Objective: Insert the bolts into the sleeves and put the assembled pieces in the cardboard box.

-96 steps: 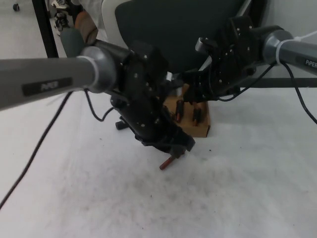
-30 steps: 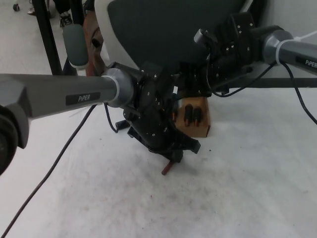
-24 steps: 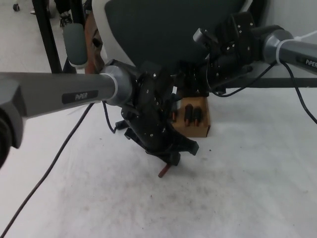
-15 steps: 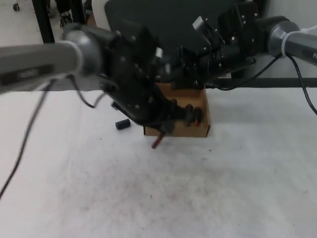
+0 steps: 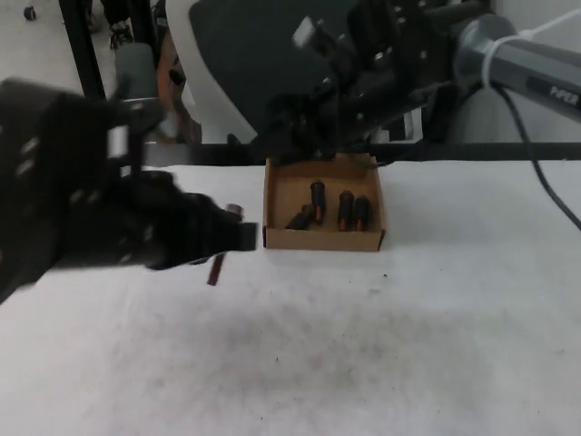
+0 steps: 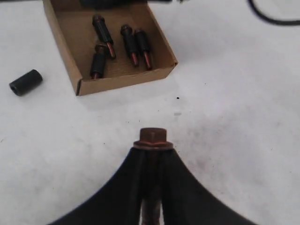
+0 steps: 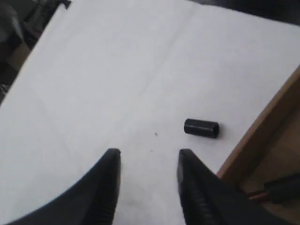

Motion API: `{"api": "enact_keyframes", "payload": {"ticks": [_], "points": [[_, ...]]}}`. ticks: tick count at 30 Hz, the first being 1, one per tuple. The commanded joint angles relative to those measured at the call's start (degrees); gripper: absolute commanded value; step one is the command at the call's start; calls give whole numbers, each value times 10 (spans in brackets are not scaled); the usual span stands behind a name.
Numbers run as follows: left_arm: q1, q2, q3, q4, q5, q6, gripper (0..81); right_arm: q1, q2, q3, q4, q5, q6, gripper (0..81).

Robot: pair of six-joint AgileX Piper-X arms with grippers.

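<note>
My left gripper (image 6: 152, 151) is shut on a copper bolt (image 6: 153, 136) whose hex head pokes out past the fingertips. In the high view this bolt (image 5: 216, 269) hangs just above the bench, left of the cardboard box (image 5: 322, 241). The box (image 6: 123, 82) holds several assembled pieces (image 6: 129, 44). A loose black sleeve (image 6: 26, 82) lies on the bench beside the box's left wall. My right gripper (image 7: 149, 154) stands open above the bench, with the sleeve (image 7: 201, 128) just beyond its fingertips and the box edge (image 7: 262, 150) to one side.
A dark chair back (image 5: 245, 64) and a black rail (image 5: 472, 150) stand behind the box. The right arm (image 5: 508, 64) reaches in from the far right. White bench surface (image 5: 408, 345) stretches out in front.
My left arm has swung left and nearer with the bolt, away from the box front. The right arm has shifted left over the box's far left corner.
</note>
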Motion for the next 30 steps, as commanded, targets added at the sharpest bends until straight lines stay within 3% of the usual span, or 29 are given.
{"api": "enact_keyframes", "payload": {"ticks": [1, 4, 8, 22, 30], "points": [[1, -53, 56, -68, -43, -17, 8, 14, -9, -11, 27, 34, -11, 383], [1, -139, 105, -102, -80, -19, 8, 33, -9, -20, 50, 76, -13, 383], [1, -246, 152, -119, -118, -20, 8, 52, -9, -40, 74, 99, -86, 383], [1, -437, 243, -102, -88, -101, 8, 88, -9, -85, 101, 258, -553, 386], [1, -451, 268, -137, -89, -90, 8, 89, -7, -85, 51, 280, -696, 386]]}}
